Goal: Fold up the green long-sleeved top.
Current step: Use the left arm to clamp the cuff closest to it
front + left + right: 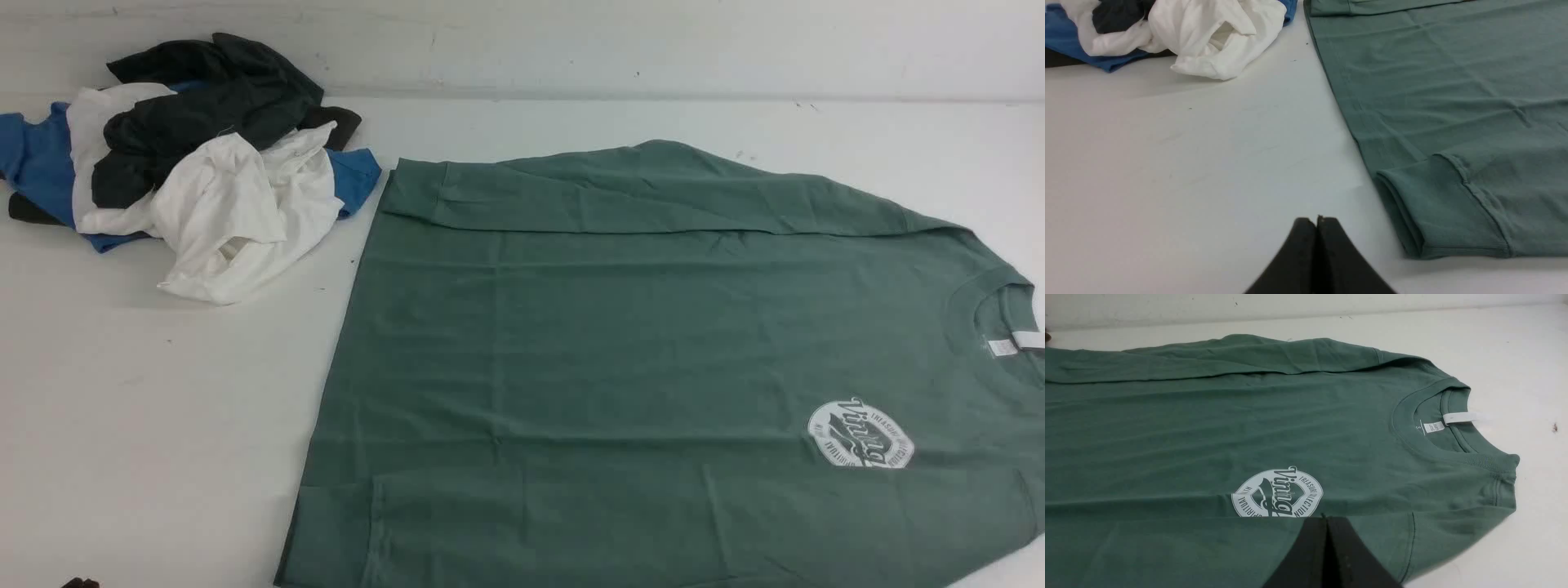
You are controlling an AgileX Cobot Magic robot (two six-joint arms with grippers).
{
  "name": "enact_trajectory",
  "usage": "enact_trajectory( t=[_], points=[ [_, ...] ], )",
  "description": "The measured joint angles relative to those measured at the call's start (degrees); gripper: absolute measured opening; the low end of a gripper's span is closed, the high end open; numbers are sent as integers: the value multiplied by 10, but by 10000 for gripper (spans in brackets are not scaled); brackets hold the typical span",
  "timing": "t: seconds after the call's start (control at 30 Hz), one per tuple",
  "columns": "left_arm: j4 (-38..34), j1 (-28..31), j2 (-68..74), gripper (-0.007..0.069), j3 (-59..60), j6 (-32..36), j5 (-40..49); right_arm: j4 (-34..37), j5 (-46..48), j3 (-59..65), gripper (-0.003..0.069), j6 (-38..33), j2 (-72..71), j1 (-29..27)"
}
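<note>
The green long-sleeved top (620, 343) lies spread flat on the white table, front up, neck to the right and hem to the left. Its round white logo (860, 434) and white neck tag (1002, 346) show. The far sleeve (653, 188) is laid along the body's far edge. The near sleeve's cuff (1445, 220) rests by the hem corner. My left gripper (1316, 220) is shut and empty over bare table, a short way left of that cuff. Above the top (1208, 424) my right gripper (1325, 517) is shut, holding nothing, just on the near side of the logo (1277, 494).
A heap of white, blue and black garments (196, 163) sits at the back left, its blue edge close to the top's far hem corner. In the left wrist view, the heap (1167, 32) is seen beyond bare table (1188, 163). A white wall (571, 41) bounds the table's back.
</note>
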Motion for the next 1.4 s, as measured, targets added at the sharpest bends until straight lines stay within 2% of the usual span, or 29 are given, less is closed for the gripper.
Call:
enact_trajectory(
  t=[1.03, 1.1, 1.23, 1.27, 1.4],
  points=[
    [-7, 0, 0, -14, 0, -2, 0, 0, 0, 0, -15, 0, 0, 0],
    [-28, 0, 0, -14, 0, -4, -7, 0, 0, 0, -15, 0, 0, 0],
    [-131, 0, 0, -14, 1, -4, -50, 0, 0, 0, -15, 0, 0, 0],
    [-136, 0, 0, -14, 1, -4, -56, 0, 0, 0, -15, 0, 0, 0],
    [-224, 0, 0, -14, 1, -4, -138, 0, 0, 0, -15, 0, 0, 0]
  ],
)
